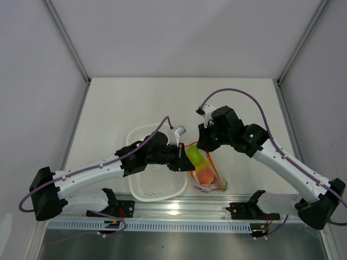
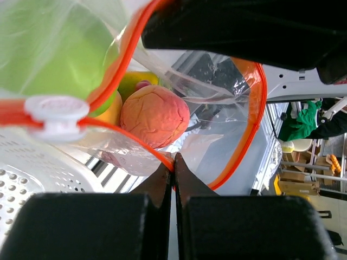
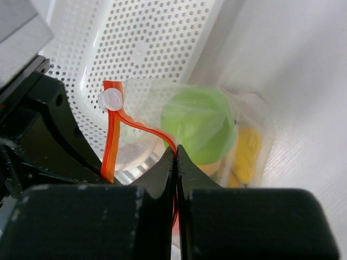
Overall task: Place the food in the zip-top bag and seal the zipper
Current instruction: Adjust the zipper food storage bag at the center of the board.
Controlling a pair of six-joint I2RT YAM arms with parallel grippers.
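Both arms meet just right of centre, around the middle of the worktop's depth. The left hand (image 2: 173,162) is pinched fully shut w/ the zipper (image 2: 255,108) caught btwn its tips; the red-orange strip runs straight into the nip. The right hand (image 3: 176,154) is the same: tips closed tight on that strip, at another spot along the mouth. The zip-top bag (image 1: 209,176) is strung btwn the two hands, just beside the right edge of the white perforated basket (image 1: 157,184). Its far end reaches down toward the worktop, but I can't tell if it rests there. A white slider tab (image 2: 54,115) sits on the strip, off to one side of the left hand's grip. Past it the strip splits into two runs that make a loop, so that stretch of the mouth gapes. Inside the bag: green apple (image 3: 198,124) nearest the mouth, pink-orange peach (image 2: 154,115) deeper in, and a yellow fruit (image 3: 246,154) beside the apple. Pear or mango, can't tell.
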